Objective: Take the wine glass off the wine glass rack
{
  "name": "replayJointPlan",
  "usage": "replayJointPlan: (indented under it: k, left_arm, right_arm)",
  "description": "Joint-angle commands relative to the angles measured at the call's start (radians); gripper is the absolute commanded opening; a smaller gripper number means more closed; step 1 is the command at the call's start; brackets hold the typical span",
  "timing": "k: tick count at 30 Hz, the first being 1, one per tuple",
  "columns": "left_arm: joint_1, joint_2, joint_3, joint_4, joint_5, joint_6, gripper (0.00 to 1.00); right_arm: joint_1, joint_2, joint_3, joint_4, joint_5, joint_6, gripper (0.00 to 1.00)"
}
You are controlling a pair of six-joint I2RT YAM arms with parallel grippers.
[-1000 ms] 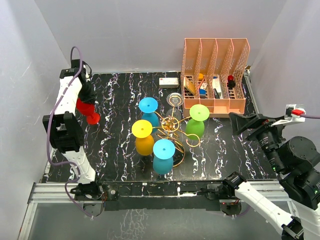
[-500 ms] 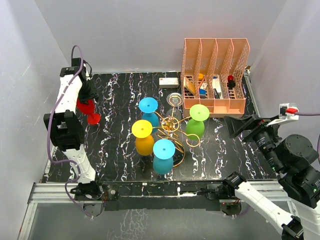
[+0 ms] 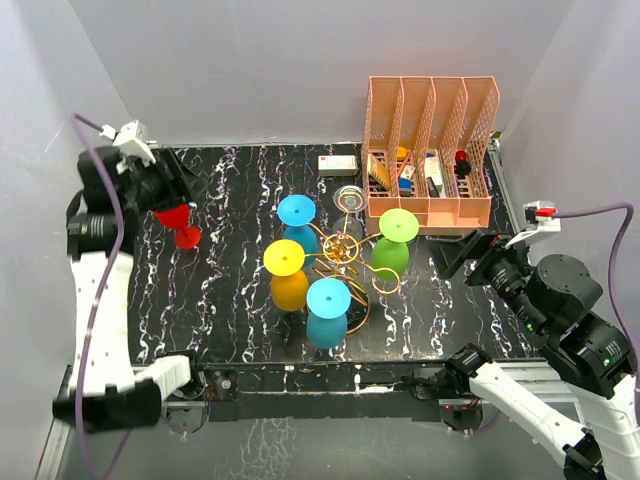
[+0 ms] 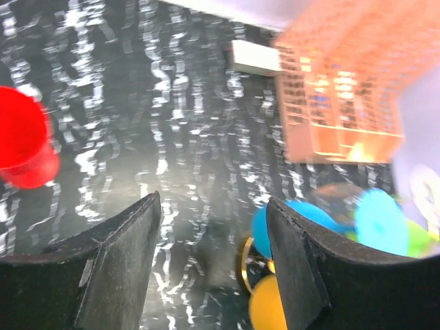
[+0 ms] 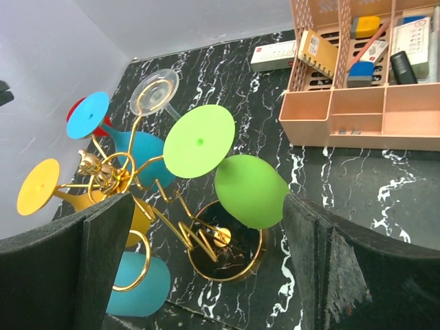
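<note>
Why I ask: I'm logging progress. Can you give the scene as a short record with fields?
rack: gold wine glass rack, mid-table
on rack: blue glass, yellow glass, teal glass, green glass, clear glass, hanging bowl-down
off rack: red glass, on the table at left
left gripper: open, near the red glass, not touching
right gripper: open, facing the rack, holding nothing
behind: orange file organizer, white box

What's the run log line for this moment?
left hand open, empty | red wine glass on table, off wine glass rack | right hand open, facing green wine glass on rack
</note>
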Motion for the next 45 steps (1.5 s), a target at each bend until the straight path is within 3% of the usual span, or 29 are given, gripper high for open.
replayJointPlan:
  k: [1, 8, 12, 15, 25, 34, 45]
  left_arm:
    - [-0.002, -0.127, -0.140, 0.144, 0.275, -0.075, 0.61]
    - [-0.002, -0.277, -0.166, 0.122, 0.300, -0.056, 0.63]
    - [-0.001, -0.336, -0.186, 0.152, 0.294, -0.110, 0.68]
    - [-0.002, -0.350, -0.204, 0.199, 0.376, -0.172, 0.68]
    - [-0.003, -0.379, -0.245, 0.183, 0.390, -0.154, 0.69]
    - [-0.008, -0.386, -0.267, 0.216, 0.423, -0.182, 0.69]
    - [-0.021, -0.379, -0.264, 0.198, 0.405, -0.164, 0.69]
  right_arm:
    - [-0.001, -0.006, 0.009, 0.021, -0.037, 0.097, 0.98]
    - [0.000, 0.023, 0.015, 0.090, -0.064, 0.315, 0.98]
    - [0.000, 0.020, -0.058, 0.096, 0.044, 0.502, 0.95]
    - [-0.001, 0.008, -0.117, 0.111, 0.100, 0.624, 0.89]
    - [0.000, 0.100, -0.153, 0.246, 0.118, 0.543, 0.87]
    - [0.000, 0.199, -0.144, 0.313, 0.114, 0.441, 0.80]
    - [-0.001, 0.221, -0.182, 0.335, 0.127, 0.372, 0.57]
